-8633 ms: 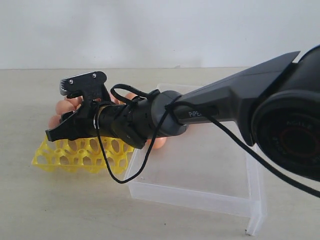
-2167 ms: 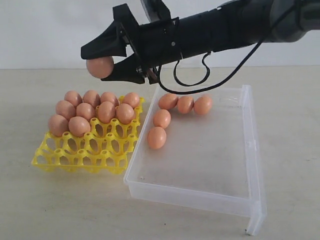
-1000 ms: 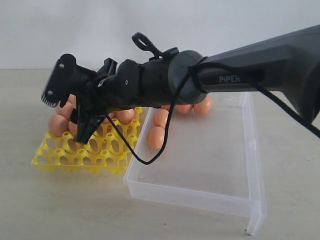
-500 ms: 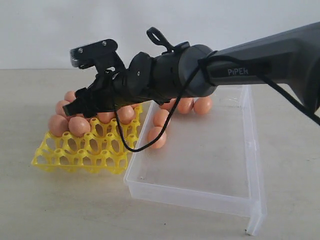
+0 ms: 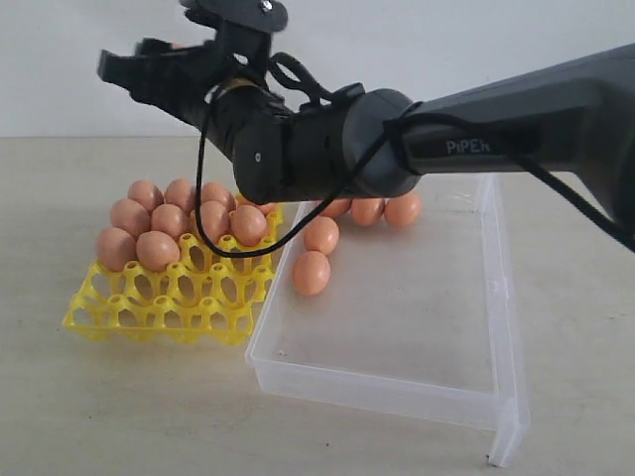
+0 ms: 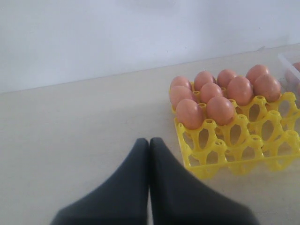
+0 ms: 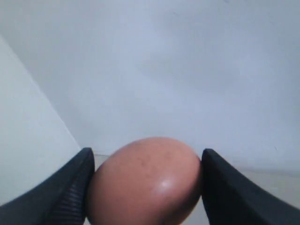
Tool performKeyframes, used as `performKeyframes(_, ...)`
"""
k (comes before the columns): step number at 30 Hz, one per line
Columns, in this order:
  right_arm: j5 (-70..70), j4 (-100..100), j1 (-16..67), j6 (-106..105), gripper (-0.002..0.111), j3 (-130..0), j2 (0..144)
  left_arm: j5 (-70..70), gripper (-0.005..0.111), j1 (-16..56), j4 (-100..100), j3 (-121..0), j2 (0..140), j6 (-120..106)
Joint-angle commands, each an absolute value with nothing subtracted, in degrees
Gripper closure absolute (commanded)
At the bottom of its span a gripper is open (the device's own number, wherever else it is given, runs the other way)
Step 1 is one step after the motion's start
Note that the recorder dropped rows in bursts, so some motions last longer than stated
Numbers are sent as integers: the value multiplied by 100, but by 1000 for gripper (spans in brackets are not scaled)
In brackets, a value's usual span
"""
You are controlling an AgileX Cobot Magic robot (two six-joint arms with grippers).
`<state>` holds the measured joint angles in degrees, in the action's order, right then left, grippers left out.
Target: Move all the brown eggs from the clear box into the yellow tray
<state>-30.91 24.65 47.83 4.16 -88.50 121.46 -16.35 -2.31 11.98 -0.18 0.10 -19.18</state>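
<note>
Gripping one brown egg (image 7: 145, 178) between the fingers of my right hand (image 7: 146, 187), I hold it high over the yellow tray (image 5: 149, 317) so it clears the eggs (image 5: 169, 220) already seated there; five more lie in the clear box (image 5: 377, 389).

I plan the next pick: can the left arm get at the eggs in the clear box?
Probably not directly: the yellow tray, carrying brown eggs, lies between the left gripper, jaws shut, and the clear box.
</note>
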Motion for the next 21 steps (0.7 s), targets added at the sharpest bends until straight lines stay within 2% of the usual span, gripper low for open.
performKeyframes(1,-3370,-50,4985,420,109,-8870,11720,-1627,111,-211,1213,0,0,-1863)
performKeyframes(3,-2986,-728,5086,72,109,-8870,11593,-1627,111,-211,1213,0,0,-1863)
performKeyframes(7,-1737,-138,5367,-597,109,-8842,11487,-1627,111,-211,1213,0,0,-1863)
performKeyframes(13,-3708,1132,5379,0,109,-7488,11472,-1627,111,-211,1213,0,0,-1863)
performKeyframes(17,-3662,1114,5354,-814,109,-6750,11447,-1627,111,-211,1213,0,0,-1863)
performKeyframes(21,-2995,1166,5293,-1358,109,-6676,11447,-1627,111,-211,1213,0,0,-1863)
